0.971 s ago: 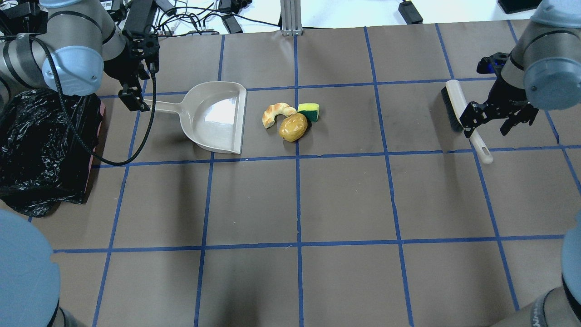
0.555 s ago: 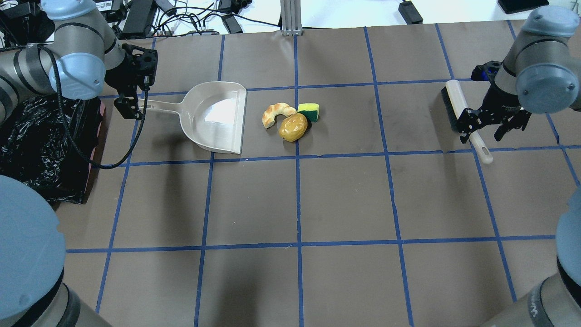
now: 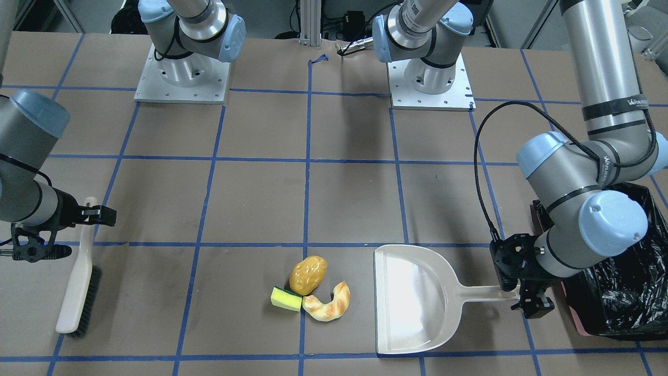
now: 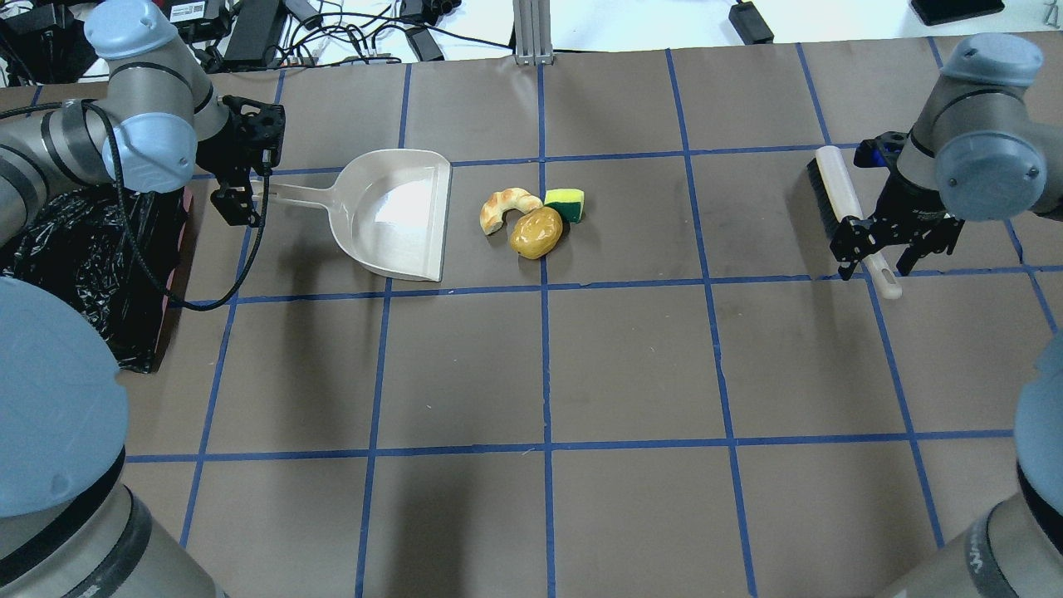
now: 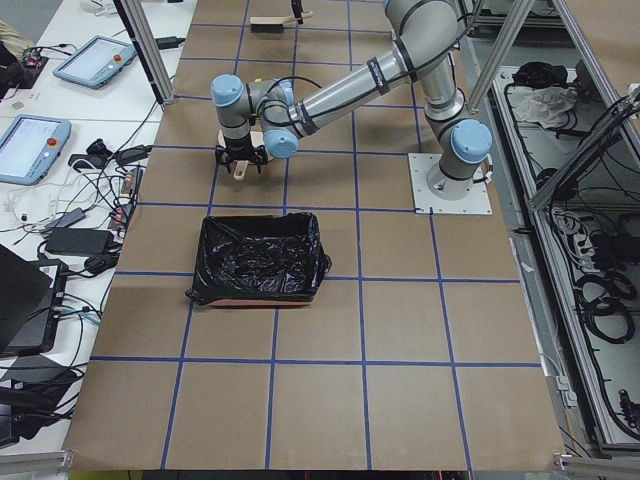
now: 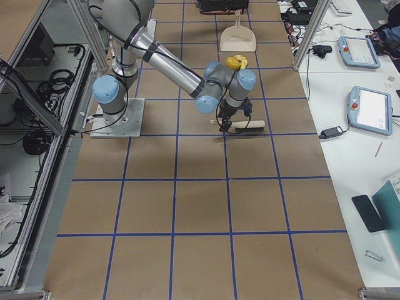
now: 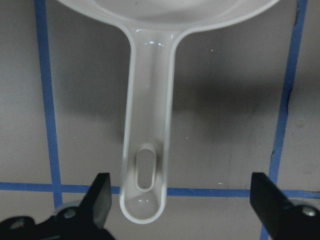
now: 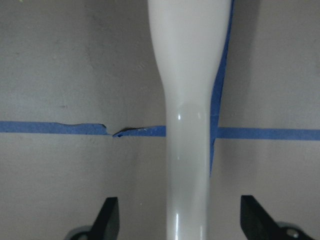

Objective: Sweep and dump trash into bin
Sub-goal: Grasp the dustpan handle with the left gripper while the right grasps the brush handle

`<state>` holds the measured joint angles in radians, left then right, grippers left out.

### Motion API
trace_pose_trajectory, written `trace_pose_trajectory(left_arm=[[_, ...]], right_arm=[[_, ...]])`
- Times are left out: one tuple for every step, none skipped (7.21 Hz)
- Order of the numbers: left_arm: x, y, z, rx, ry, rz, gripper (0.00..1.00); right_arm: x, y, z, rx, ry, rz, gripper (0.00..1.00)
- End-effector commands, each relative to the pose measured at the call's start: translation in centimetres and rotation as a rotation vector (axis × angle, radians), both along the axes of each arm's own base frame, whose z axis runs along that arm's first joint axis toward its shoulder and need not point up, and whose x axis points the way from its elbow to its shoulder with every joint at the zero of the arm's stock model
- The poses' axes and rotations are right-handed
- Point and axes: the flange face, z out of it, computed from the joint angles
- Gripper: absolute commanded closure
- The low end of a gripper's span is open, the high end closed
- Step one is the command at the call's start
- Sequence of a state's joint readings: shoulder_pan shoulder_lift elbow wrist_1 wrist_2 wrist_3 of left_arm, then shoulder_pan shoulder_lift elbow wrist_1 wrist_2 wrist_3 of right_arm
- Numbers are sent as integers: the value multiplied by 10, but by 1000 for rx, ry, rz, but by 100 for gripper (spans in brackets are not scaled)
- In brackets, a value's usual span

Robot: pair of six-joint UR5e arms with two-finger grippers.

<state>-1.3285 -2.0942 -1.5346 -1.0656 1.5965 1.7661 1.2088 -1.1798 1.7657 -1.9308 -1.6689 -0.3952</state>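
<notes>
The trash lies in a cluster mid-table: a golden-brown potato, a yellow sponge with green backing and a tan croissant. The black-lined bin stands at the table's left edge. My left gripper is open, its fingers on either side of the end of the beige dustpan's handle. My right gripper is open and straddles the white handle of the brush. Neither gripper touches its handle in the wrist views.
The dustpan's open mouth faces the trash, a short gap away. Blue tape lines grid the brown table cover. Cables and power bricks lie past the far edge. The arm bases stand on the robot's side.
The left gripper came down over the end of the dustpan handle. The right gripper came down over the brush handle. Both stayed open; the trash, dustpan and brush did not move.
</notes>
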Motion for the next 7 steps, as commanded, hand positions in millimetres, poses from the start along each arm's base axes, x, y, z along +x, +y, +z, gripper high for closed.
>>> trace_pose_trajectory(left_arm=[[-3, -2, -8, 7, 3, -4, 5], [-5, -3, -7, 4, 2, -12, 17], [-5, -3, -8, 5, 2, -12, 30], [-4, -3, -10, 9, 2, -12, 50], [-5, -3, -10, 9, 2, -13, 67], [-7, -3, -10, 9, 2, -13, 74], [-9, -3, -10, 7, 1, -22, 82]], right_arm=[[0, 0, 2, -7, 3, 4, 18], [0, 0, 5, -11, 6, -2, 21], [-1, -1, 5, -14, 6, 4, 27], [-1, -1, 5, -14, 7, 1, 41], [-1, -1, 5, -14, 7, -1, 44], [-1, -2, 6, -15, 5, -3, 51], [0, -2, 6, -16, 3, -2, 52]])
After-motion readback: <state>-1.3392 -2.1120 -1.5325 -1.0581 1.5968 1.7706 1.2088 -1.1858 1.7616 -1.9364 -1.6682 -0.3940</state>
